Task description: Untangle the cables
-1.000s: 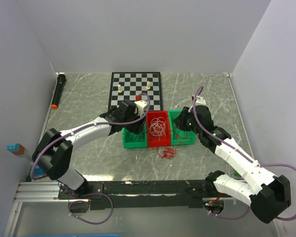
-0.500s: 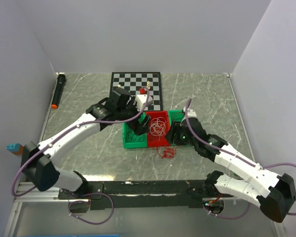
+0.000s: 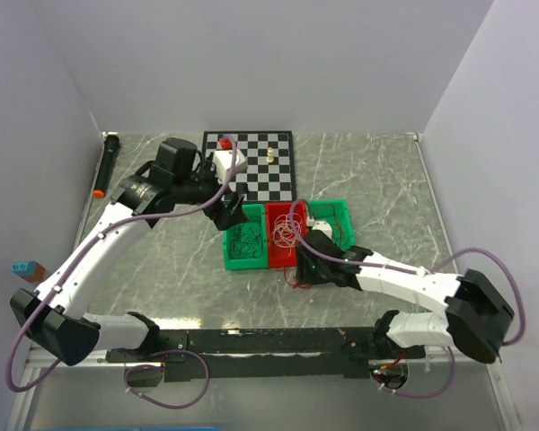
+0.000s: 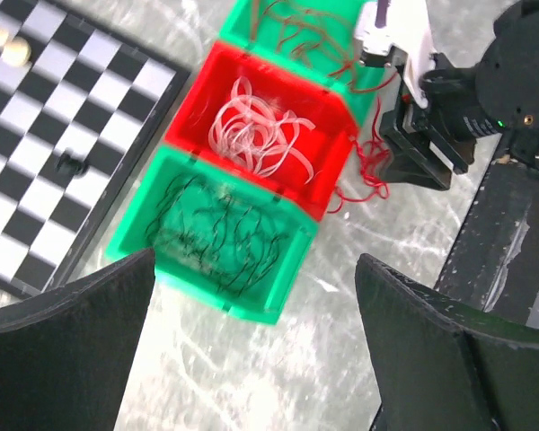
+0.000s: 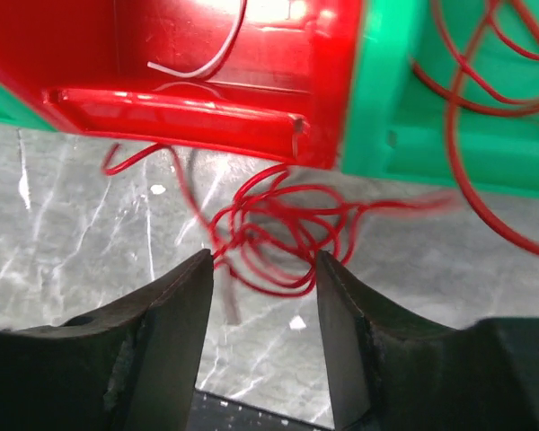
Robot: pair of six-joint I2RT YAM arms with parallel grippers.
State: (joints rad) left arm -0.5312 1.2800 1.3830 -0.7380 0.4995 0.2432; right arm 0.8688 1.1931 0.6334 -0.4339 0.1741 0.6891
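Left pincer point(image 3: 230, 212) spread wide and empty, hanging by the upper-left corner of the bins in the top view. Right pincer point(image 5: 263, 269) also parted, low over the table point(image 5: 72, 224), straddling a loose coil of red cables point(image 5: 274, 238) just in front of the red bin point(image 5: 207, 117) — touching the coil or not, hard to say. White cables point(image 4: 256, 135) heaped in that red bin. Black cables point(image 4: 217, 235) in the green bin point(image 4: 283, 256) beside it. More red strands point(image 5: 458, 99) in the other green bin point(image 5: 386, 108) — right side of the right wrist view.

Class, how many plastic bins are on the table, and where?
3, in a row by the chessboard: left green bin holding black wires, middle red bin holding white wires, right green bin partly hidden behind the right arm.
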